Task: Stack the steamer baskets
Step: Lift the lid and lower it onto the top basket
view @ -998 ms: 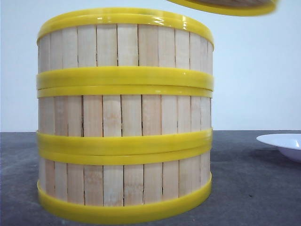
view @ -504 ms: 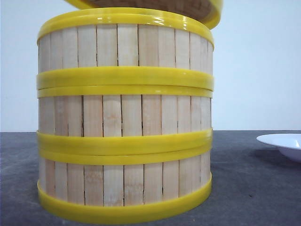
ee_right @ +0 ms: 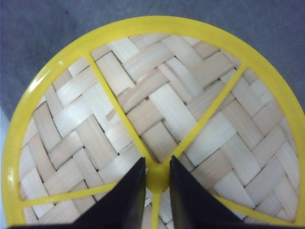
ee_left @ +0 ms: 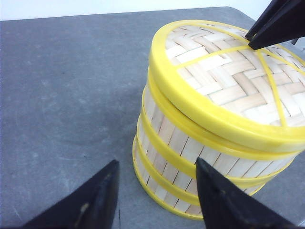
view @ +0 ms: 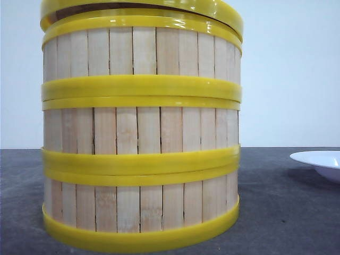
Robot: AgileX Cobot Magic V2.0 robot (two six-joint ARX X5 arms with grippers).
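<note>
Front view: three stacked baskets [view: 141, 133] stand on the table [view: 287, 212], lid [view: 212, 8] tilted on top, plate [view: 321, 162] to their right. Left gripper [ee_left: 152, 191] hangs open beside the stack; right gripper [ee_right: 157, 179] pinches the lid's central hub.
</note>
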